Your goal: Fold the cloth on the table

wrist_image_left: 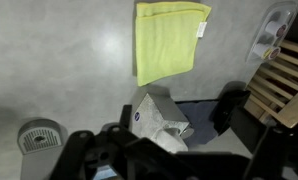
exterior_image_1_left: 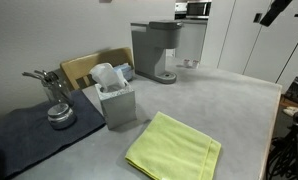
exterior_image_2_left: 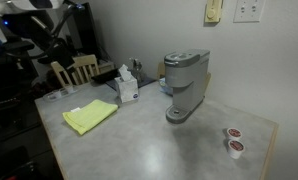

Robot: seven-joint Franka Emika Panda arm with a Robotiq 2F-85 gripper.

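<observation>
The lime cloth (exterior_image_1_left: 174, 148) lies flat on the light-grey table (exterior_image_1_left: 219, 95) near its front edge, as a neat rectangle. It also shows in an exterior view (exterior_image_2_left: 89, 116) and at the top of the wrist view (wrist_image_left: 172, 40), with a small white tag on one side. My gripper (wrist_image_left: 184, 135) hangs high above the table, well away from the cloth. Its dark fingers stand apart with nothing between them. In an exterior view it is a dark shape at the top corner (exterior_image_1_left: 285, 10).
A grey tissue box (exterior_image_1_left: 114, 95) stands beside the cloth, next to a dark grey mat (exterior_image_1_left: 29, 130) holding a glass of utensils and a small round jar. A coffee maker (exterior_image_2_left: 184, 85) stands further along, with two pods (exterior_image_2_left: 232, 140) near the far edge. A wooden chair (exterior_image_1_left: 89, 68) is behind the table.
</observation>
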